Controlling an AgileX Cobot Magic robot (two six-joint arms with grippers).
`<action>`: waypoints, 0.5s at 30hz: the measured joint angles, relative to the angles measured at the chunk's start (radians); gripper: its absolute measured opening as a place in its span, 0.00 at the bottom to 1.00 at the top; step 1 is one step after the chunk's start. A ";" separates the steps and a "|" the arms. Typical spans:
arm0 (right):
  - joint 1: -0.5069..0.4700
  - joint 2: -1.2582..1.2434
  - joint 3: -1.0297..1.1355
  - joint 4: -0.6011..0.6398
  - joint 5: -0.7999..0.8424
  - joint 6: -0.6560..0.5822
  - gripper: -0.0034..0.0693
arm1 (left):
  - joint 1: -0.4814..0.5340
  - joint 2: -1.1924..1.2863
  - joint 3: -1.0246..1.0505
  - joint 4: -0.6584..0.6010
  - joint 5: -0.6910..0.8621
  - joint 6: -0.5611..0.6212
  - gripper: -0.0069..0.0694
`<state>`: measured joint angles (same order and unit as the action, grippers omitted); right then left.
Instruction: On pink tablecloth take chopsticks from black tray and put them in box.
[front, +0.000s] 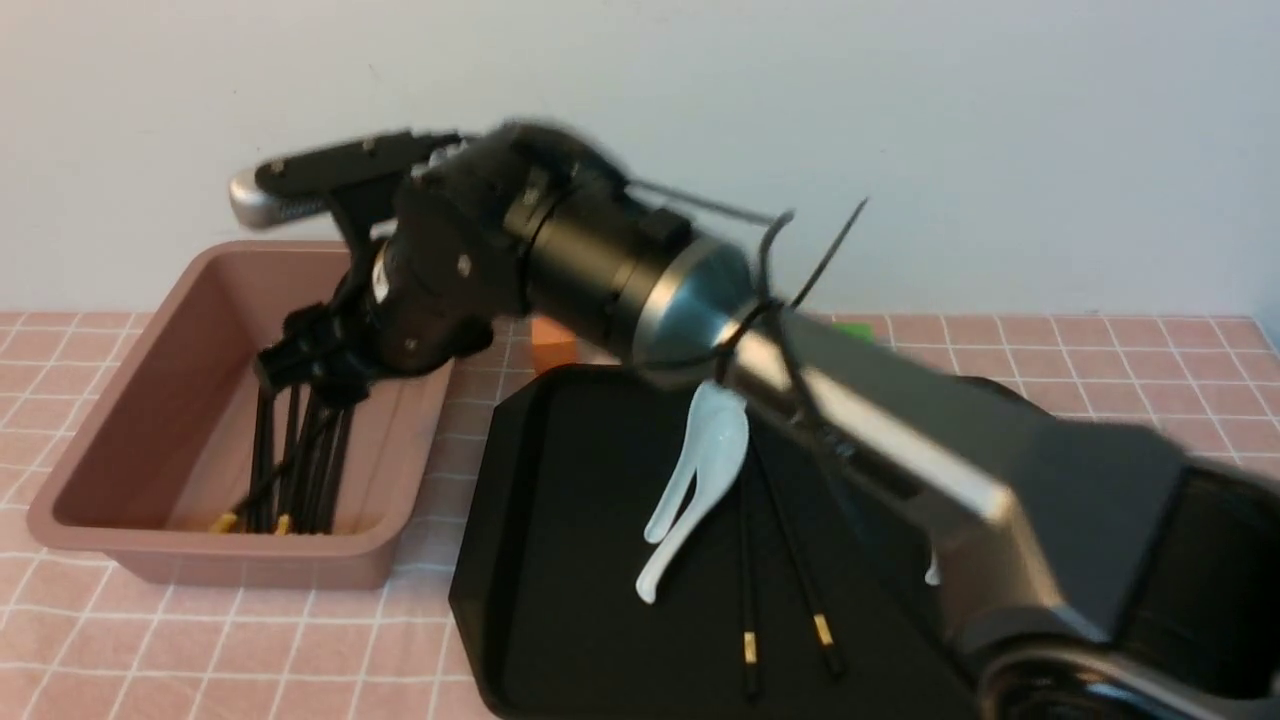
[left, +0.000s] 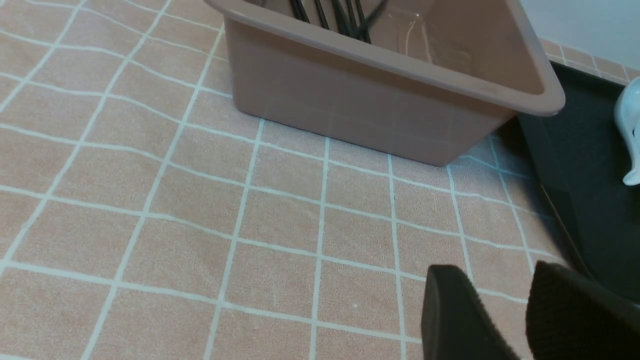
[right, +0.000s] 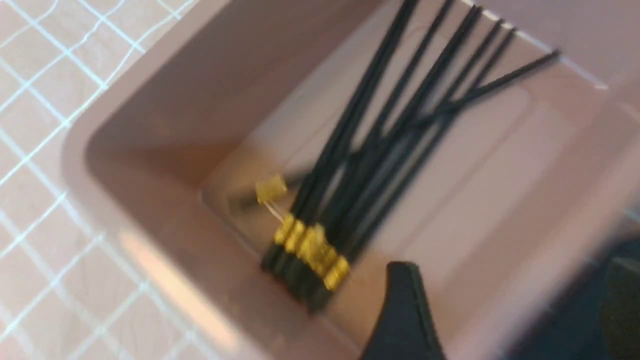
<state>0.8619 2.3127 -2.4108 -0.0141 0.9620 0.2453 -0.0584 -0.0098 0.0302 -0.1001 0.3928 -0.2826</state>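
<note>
The left gripper (left: 505, 325) shows only in its own wrist view. It hovers low over the pink tablecloth gridded with thin white lines (front: 200, 650), its two black fingers (left: 450, 315) parted with nothing but cloth between them. At 9 o'clock in the front view stands the deep, dusty brownish-pink plastic box with a rolled rim (front: 215, 548). Inside it lies a bundle of long thin black chopsticks (front: 300, 470), their gold-banded ends gathered at the 6 o'clock wall and one stick crossing the others at a slant. The right gripper (front: 305, 375) hangs over the box above them; its wrist view, though blurred, shows its fingers (right: 405, 305) spread wide and holding nothing. At the box's 3 o'clock lies the large flat matte black tray with cut-off corners (front: 560, 560). An orange cube (front: 552, 348) sits at its 11 o'clock corner and a green cube (front: 852, 330) peeks out at 12 o'clock. On the tray rest pale white ceramic spoons (front: 705, 450) and two more chopsticks (front: 745, 590), gold bands toward 6 o'clock. The right arm (front: 900, 440) crosses above them from 4 o'clock.
</note>
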 joint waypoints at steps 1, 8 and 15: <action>0.000 -0.030 0.000 -0.002 0.047 -0.005 0.73 | 0.000 0.000 0.000 0.000 0.000 0.000 0.40; 0.000 -0.290 0.014 -0.015 0.289 -0.094 0.42 | 0.000 0.000 0.000 0.000 0.000 0.000 0.40; 0.000 -0.538 0.207 -0.016 0.299 -0.109 0.03 | 0.000 0.000 0.000 0.000 0.000 0.000 0.40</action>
<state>0.8619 1.7750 -2.2042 -0.0302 1.2605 0.1362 -0.0584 -0.0098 0.0302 -0.1001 0.3928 -0.2826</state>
